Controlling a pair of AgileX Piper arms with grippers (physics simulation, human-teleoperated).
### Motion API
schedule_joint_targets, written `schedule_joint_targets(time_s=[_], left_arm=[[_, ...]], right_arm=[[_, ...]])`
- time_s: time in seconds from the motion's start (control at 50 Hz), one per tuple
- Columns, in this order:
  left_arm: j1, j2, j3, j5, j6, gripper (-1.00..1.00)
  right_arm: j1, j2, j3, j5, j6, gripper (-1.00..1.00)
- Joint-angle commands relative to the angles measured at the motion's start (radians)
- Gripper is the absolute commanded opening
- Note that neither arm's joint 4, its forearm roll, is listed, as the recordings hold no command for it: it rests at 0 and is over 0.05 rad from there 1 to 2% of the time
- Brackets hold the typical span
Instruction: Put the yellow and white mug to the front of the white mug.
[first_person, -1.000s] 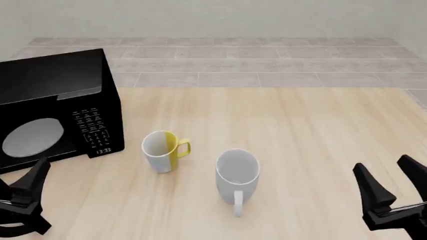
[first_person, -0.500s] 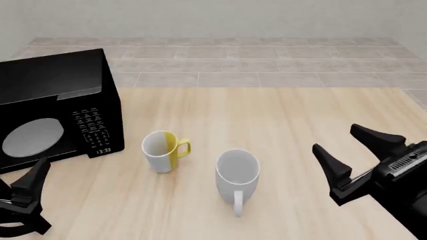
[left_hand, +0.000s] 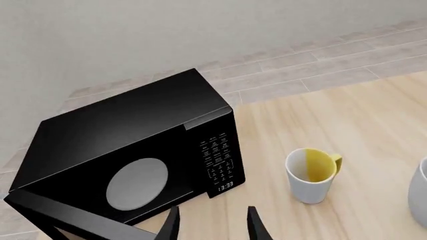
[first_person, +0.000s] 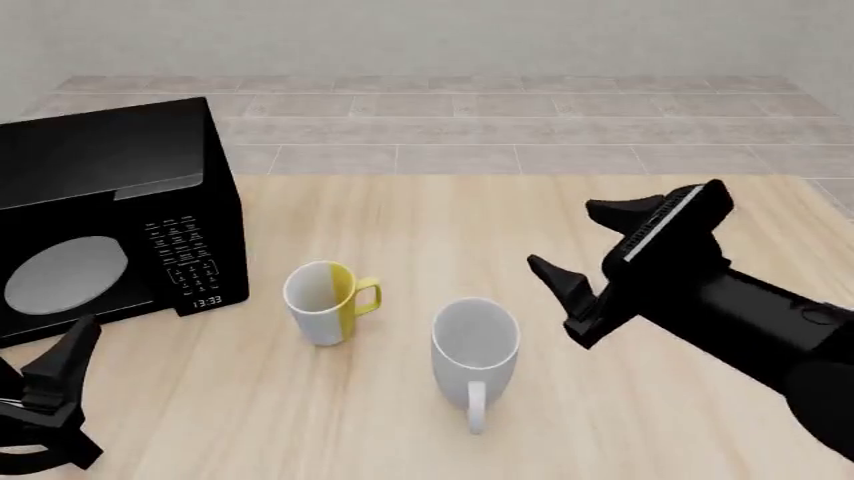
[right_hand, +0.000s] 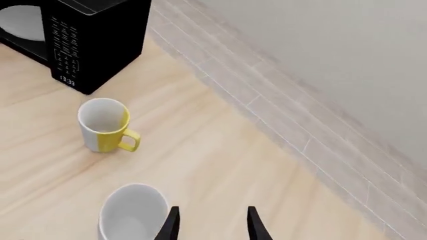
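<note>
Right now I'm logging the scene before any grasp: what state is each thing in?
Yellow mug: upright, empty, free, handle toward the right arm.
White mug: upright, empty, free, handle toward the camera.
Microwave: door open, display reads 13:33.
Left gripper: open, holding nothing.
Right gripper: open, raised beside the white mug, holding nothing.

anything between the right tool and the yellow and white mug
In the front view, the white mug stands partly in that stretch, between the right tool and the yellow and white mug. The rest is bare table.
</note>
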Motion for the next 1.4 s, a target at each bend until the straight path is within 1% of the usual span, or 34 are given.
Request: schedule_joint_targets(time_s=[0.02,0.06,0.1,0.12,0.14,0.18,0.28,0.32,0.36,0.46,0.48,0.5,0.52,0.6,0.66,0.76,0.86,1.06,1.16,1.4], left_arm=[[0.0,0.0,0.0,0.0,0.0,1.0],[0.0,0.0,0.0,0.0,0.0,1.0],[0.0,0.0,0.0,0.0,0.0,1.0],[0.0,0.0,0.0,0.0,0.0,1.0],[0.0,0.0,0.0,0.0,0.0,1.0],[0.0,0.0,0.0,0.0,0.0,1.0],[0.0,0.0,0.0,0.0,0.0,1.0],[0.0,0.0,0.0,0.0,0.0,1.0],[0.0,0.0,0.0,0.0,0.0,1.0],[0.0,0.0,0.0,0.0,0.0,1.0],[0.0,0.0,0.0,0.0,0.0,1.0],[0.0,0.0,0.0,0.0,0.0,1.0],[0.0,0.0,0.0,0.0,0.0,1.0],[0.0,0.0,0.0,0.0,0.0,1.0],[0.0,0.0,0.0,0.0,0.0,1.0],[0.0,0.0,0.0,0.0,0.0,1.0],[0.0,0.0,0.0,0.0,0.0,1.0],[0.0,0.0,0.0,0.0,0.0,1.0],[0.0,0.0,0.0,0.0,0.0,1.0],[0.0,0.0,0.0,0.0,0.0,1.0]], right_arm=[[0.064,0.13,-0.171,0.117,-0.06,1.0],[0.071,0.152,-0.192,0.131,-0.076,1.0],[0.076,0.171,-0.218,0.145,-0.078,1.0],[0.08,0.2,-0.241,0.163,-0.095,1.0],[0.08,0.2,-0.242,0.163,-0.095,1.0],[0.088,0.246,-0.272,0.188,-0.12,1.0],[0.099,0.304,-0.335,0.24,-0.135,1.0],[0.104,0.324,-0.357,0.257,-0.153,1.0],[0.112,0.336,-0.378,0.275,-0.155,1.0],[0.116,0.386,-0.438,0.326,-0.182,1.0],[0.128,0.401,-0.459,0.351,-0.185,1.0],[0.128,0.401,-0.459,0.351,-0.185,1.0],[0.125,0.416,-0.476,0.363,-0.197,1.0],[0.131,0.444,-0.511,0.398,-0.201,1.0],[0.125,0.47,-0.529,0.417,-0.223,1.0],[0.144,0.498,-0.563,0.444,-0.227,1.0],[0.174,0.521,-0.588,0.46,-0.216,1.0],[0.187,0.6,-0.641,0.496,-0.23,1.0],[0.179,0.647,-0.692,0.516,-0.241,1.0],[0.199,0.735,-0.739,0.491,-0.225,1.0]])
